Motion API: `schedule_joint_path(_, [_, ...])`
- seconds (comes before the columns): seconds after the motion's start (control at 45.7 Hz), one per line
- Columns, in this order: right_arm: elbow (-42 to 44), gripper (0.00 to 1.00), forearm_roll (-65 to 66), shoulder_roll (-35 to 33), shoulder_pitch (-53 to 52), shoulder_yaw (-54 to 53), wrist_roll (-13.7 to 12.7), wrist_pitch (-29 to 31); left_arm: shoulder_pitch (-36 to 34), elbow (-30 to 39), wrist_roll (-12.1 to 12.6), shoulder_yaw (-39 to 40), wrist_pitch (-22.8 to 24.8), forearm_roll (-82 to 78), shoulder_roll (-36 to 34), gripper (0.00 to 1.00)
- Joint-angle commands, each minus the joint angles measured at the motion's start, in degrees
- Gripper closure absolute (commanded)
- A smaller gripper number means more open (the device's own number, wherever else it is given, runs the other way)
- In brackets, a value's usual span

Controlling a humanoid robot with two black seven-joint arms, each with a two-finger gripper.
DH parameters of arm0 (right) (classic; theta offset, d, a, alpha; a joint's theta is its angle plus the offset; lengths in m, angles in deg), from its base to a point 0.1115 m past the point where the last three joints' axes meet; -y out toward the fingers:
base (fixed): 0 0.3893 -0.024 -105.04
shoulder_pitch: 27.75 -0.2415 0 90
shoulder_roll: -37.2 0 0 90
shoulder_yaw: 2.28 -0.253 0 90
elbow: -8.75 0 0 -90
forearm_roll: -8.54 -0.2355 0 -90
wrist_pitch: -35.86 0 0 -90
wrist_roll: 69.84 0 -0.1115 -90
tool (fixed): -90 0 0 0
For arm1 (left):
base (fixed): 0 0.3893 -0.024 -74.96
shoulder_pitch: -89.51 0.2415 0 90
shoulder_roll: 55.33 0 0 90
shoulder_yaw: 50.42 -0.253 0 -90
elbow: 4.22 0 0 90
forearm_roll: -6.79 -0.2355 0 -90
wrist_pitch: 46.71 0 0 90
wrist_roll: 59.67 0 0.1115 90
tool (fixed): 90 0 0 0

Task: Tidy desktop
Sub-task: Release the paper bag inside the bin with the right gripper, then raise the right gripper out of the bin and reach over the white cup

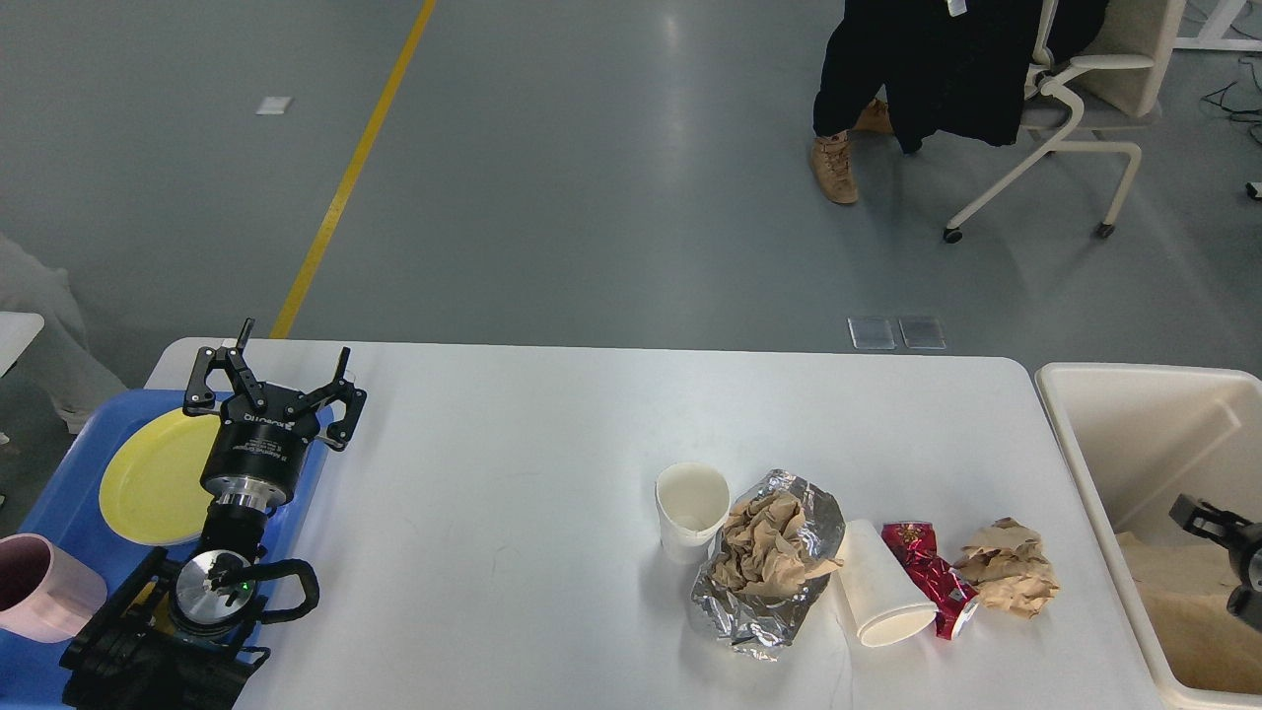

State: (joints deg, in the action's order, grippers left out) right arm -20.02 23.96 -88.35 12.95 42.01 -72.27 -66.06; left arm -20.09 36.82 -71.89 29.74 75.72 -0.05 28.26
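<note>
Desktop (513,463) fills the lower centre of frame; on its lower-right part sit an upright white cup (691,508), foil wrapper with brown paper (767,562), a tipped white cup (880,584), red wrapper (928,577) and crumpled brown paper (1008,566). Left gripper (271,385), lower left, fingers spread wide and empty, over blue tray (59,493) holding yellow plate (148,478) and pink mug (39,587). Right gripper (1208,521) at the right edge over cream bin (1114,414); finger state cannot be told.

Yellow plate (153,478) on blue tray (59,513); red wrapper (927,572); pink mug (44,587).
</note>
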Motion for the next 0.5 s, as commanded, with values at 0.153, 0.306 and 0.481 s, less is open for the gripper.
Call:
schedule_joint_path(0.153, [-25.0, 0.00, 4.0, -3.1, -32.7, 22.6, -4.1, 12.5, 0.0, 0.0, 0.1, 0.0, 0.0, 0.0, 0.0, 0.04])
schedule_joint_path(0.306, [-34.2, 0.00, 3.8, 0.7, -47.3, 27.1, -4.1, 28.0, 0.0, 0.0, 0.0, 0.0, 0.0, 0.0, 0.0, 0.04])
schedule_joint_path(0.481, [-38.9, 0.00, 3.6, 5.4, -62.9, 28.7, -4.2, 52.4, 0.0, 0.0, 0.0, 0.0, 0.0, 0.0, 0.0, 0.04])
